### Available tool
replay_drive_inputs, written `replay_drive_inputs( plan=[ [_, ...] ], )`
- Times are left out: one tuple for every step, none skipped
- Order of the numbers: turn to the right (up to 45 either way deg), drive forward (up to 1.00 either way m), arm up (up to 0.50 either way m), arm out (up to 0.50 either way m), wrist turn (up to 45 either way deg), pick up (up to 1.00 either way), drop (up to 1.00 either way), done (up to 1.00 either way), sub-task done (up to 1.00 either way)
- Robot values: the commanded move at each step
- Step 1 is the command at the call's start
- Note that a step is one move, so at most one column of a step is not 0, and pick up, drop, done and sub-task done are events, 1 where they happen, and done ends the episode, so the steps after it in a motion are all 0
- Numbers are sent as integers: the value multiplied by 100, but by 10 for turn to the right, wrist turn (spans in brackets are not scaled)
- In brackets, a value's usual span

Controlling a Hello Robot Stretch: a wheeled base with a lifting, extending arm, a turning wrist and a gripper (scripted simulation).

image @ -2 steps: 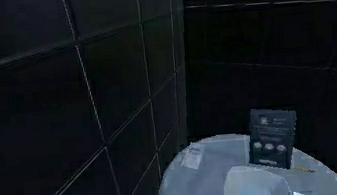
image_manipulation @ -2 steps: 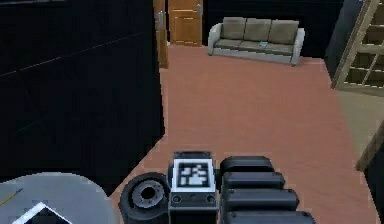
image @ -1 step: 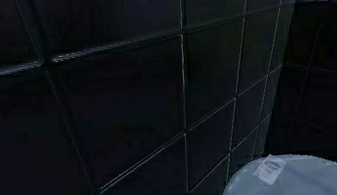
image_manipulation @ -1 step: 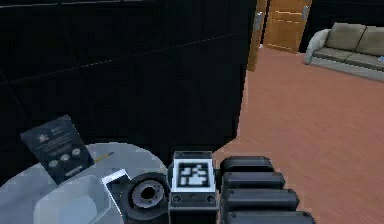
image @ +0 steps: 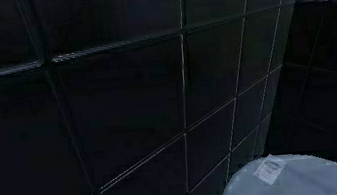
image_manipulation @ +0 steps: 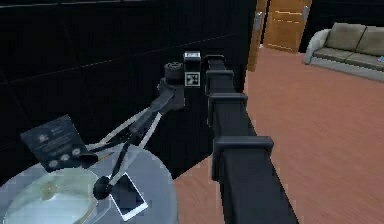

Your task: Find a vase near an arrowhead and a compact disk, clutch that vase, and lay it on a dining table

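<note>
At the arm side view's lower left stands a round pale table (image_manipulation: pixel 160 180). On it lies a pale, greenish round thing (image_manipulation: pixel 45 195), too blurred to name. A dark flat box with pale marks (image_manipulation: pixel 55 140) stands behind it, and a white phone-like slab (image_manipulation: pixel 130 197) lies at its right. The dark arm (image_manipulation: pixel 235 140) rises to two white marked squares (image_manipulation: pixel 190 66). From there the gripper (image_manipulation: pixel 93 170) slants down-left with thin fingers (image_manipulation: pixel 120 160) over the tabletop. I cannot tell whether it holds anything.
A dark tiled wall (image: pixel 126 89) stands close ahead, and the pale table's edge (image: pixel 283 172) shows at the forward view's lower right. A reddish floor (image_manipulation: pixel 320 130) stretches to a grey sofa (image_manipulation: pixel 345 45) and a wooden door (image_manipulation: pixel 285 20).
</note>
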Motion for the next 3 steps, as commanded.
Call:
replay_drive_inputs(
  plan=[
    [0,0,0,0,390,0,0,0,0],
    [0,0,-30,0,0,0,0,0,0],
    [0,0,0,0,0,0,100,0,0]
  ],
)
